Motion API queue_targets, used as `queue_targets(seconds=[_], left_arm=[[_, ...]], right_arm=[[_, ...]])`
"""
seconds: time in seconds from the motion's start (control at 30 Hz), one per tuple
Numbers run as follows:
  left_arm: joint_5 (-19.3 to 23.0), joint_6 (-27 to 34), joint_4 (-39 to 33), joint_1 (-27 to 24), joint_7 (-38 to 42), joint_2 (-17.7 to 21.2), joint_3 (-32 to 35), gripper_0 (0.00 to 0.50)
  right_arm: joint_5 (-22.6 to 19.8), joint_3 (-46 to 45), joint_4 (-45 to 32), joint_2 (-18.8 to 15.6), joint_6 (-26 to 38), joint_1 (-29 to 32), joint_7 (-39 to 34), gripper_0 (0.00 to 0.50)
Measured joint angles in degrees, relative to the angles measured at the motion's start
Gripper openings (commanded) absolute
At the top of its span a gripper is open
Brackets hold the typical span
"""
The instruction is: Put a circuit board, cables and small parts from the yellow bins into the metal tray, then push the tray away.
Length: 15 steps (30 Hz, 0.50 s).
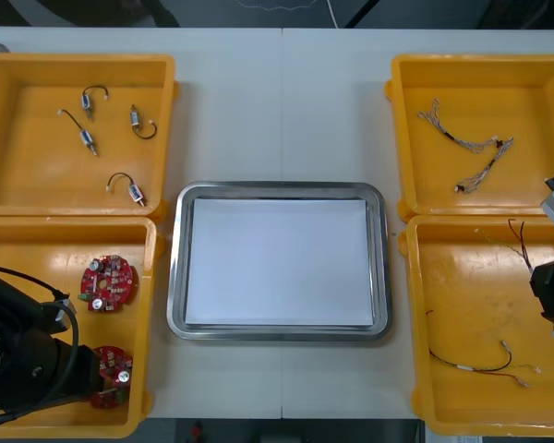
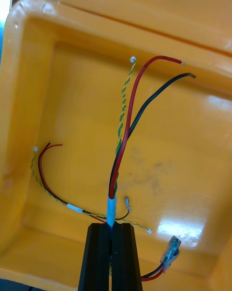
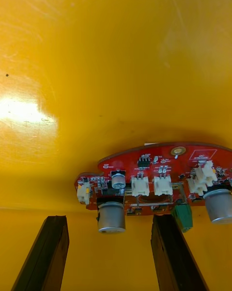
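Cable pinched tight in right pincer; left pincer wide apart, circuit board just ahead

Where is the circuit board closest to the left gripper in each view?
Front view: circuit board, near left yellow bin's near end.
Left wrist view: beyond the open left gripper.
Right wrist view: absent; right gripper grips a cable.
Shared landmark: that bin's floor.

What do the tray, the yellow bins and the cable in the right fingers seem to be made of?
The metal tray: likely polished steel, rim mirror-shiny, inside matte white. The yellow bins: probably moulded plastic, glossy glare. The cable: apparently plastic-insulated wires, smooth red, black and twisted strands.
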Motion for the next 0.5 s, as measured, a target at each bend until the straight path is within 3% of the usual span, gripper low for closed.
queue_targets(seconds=[0.3,0.5], left_arm=[[-1.01,-0.73,0.02,-0.01,0.27,0.01,-0.84,0.500],[-1.62,-1.18,0.04,-0.04,0.27,0.01,-1.46,0.500]], right_arm=[[-2.09,0.30,-0.01,-7.36,0.00,-2.90,0.00,0.000],[-6.95,0.88,-0.02,-11.31,0.00,-4.62,0.00,0.000]])
